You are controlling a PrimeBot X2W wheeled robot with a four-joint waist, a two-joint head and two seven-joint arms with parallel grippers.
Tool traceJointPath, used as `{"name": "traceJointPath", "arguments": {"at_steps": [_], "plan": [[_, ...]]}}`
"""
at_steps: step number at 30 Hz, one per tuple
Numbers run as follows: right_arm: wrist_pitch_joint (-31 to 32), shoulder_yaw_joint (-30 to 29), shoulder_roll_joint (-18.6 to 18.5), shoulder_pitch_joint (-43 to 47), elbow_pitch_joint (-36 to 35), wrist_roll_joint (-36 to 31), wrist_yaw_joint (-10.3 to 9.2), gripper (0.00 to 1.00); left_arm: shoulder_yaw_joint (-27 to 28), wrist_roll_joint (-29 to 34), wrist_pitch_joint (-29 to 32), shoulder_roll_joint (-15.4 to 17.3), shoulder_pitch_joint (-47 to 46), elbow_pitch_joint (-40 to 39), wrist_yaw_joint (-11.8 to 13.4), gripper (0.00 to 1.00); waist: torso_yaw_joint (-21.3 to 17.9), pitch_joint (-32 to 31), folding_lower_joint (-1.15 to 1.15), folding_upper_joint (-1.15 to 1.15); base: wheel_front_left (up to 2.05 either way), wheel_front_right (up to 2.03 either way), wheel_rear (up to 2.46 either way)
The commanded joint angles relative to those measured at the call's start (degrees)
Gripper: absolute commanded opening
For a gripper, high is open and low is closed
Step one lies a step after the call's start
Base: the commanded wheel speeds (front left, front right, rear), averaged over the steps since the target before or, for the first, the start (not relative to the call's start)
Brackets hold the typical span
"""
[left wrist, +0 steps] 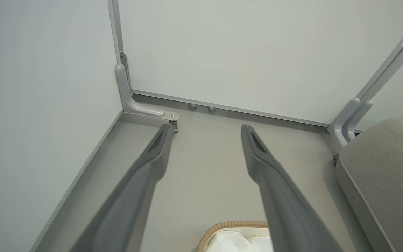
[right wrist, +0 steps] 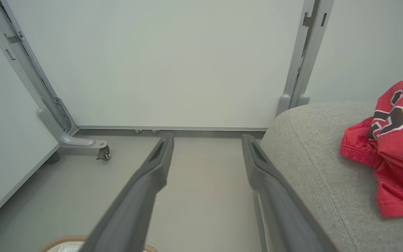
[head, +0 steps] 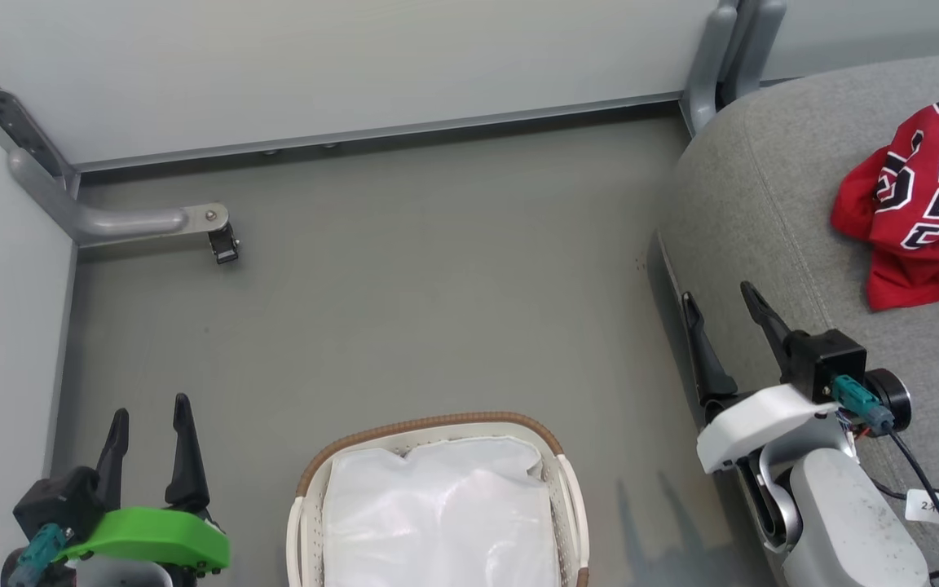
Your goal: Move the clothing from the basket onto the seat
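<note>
Plainly the clothing (head: pixel 922 196) lies heaped on the seat (head: pixel 763 204); we see white lining (head: pixel 437 505) in the basket (head: pixel 429 424). Our left gripper (head: pixel 151 405) and right gripper (head: pixel 716 290) gape wide, empty.

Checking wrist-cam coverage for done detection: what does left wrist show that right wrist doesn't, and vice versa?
Left wrist: the left gripper, open and empty, above the floor.
Right wrist: the right gripper, open and empty, plus the red clothing lying on the seat.
Both: a seat corner, part of the basket rim, floor, wall and the caster foot.
</note>
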Motion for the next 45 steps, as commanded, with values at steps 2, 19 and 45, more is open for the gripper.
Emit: {"name": "traceJointPath", "arguments": {"at_steps": [2, 19, 45], "plan": [[-0.3, 0.1, -0.3, 1.7, 0.1, 0.6, -0.08, 1.00, 0.4, 0.0, 0.0, -0.3, 1.8, -0.8, -0.2, 1.00, 0.0, -1.8, 0.00, 0.00, 0.00, 0.00, 0.00], [0.4, 0.0, 0.3, 7.7, 2.2, 2.5, 0.00, 0.00, 0.2, -0.8, 0.3, -2.3, 5.1, 2.3, 0.0, 0.00, 0.3, -5.1, 0.00, 0.00, 0.00, 0.00, 0.00], [7.1, -3.5, 0.1, 9.1, -1.6, 28.7, -0.02, 0.00, 1.5, -23.4, 7.1, -2.7, 3.1, -1.0, 0.0, 0.00, 0.2, -5.8, 0.00, 0.00, 0.00, 0.00, 0.00]]}}
